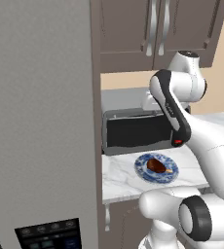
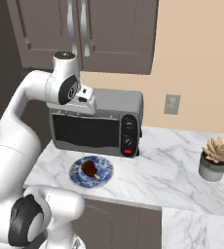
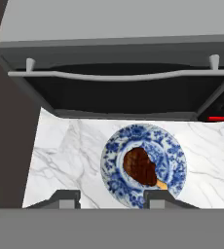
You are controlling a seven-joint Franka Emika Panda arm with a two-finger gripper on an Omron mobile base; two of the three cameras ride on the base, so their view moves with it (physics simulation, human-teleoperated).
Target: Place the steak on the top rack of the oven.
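The task has barely begun, by the look of it: the steak (image 3: 142,168) lies untouched on the blue-and-white plate (image 3: 175,158), which sits on the marble countertop (image 3: 60,151) just in front of the silver toaster oven (image 2: 128,104). The pincer (image 3: 111,198) hangs above the plate, its two fingertips (image 3: 65,198) spread well apart and holding nothing, the meat between them and farther off. The arm (image 2: 21,116) reaches in front of the toaster oven from the left. Everything is left to do: grasp the steak, lift it, carry it to the wall oven and set it on the upper rack
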